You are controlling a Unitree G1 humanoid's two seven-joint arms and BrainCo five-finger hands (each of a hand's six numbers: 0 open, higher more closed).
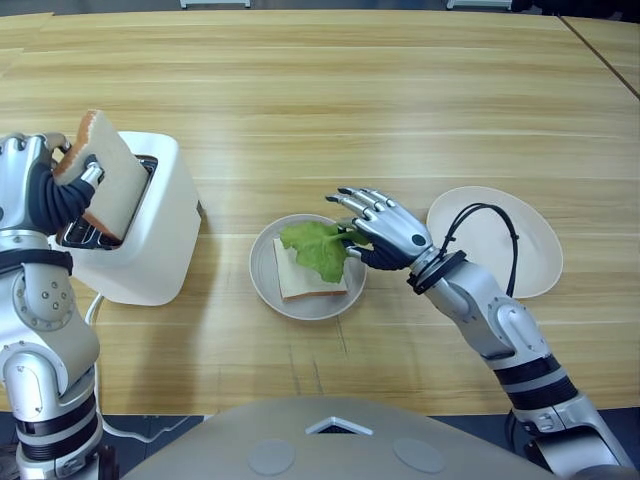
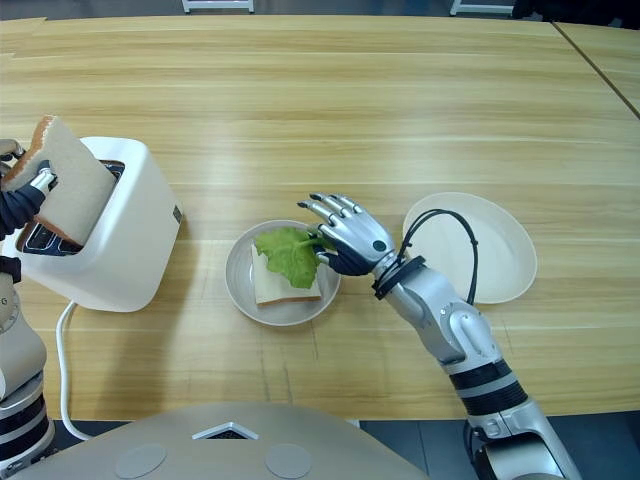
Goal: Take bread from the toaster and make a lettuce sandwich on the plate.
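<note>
The table (image 1: pixel 400 100) is pale wood with plank seams

Clad in silver-grey shells along both arms (image 1: pixel 482 306), banded black at the joints, dotted with small round screws. Finished with metallic right hand (image 1: pixel 392 232) and left hand (image 1: pixel 38 182), dark-fingered. Looped by a black cable (image 1: pixel 483 206) at the wrist, toward 2 o'clock.

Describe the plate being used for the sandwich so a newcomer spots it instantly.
On the wooden table, look just right of the white toaster. The grey plate there carries a bread slice and lettuce, unlike the cream plate farther right.
</note>
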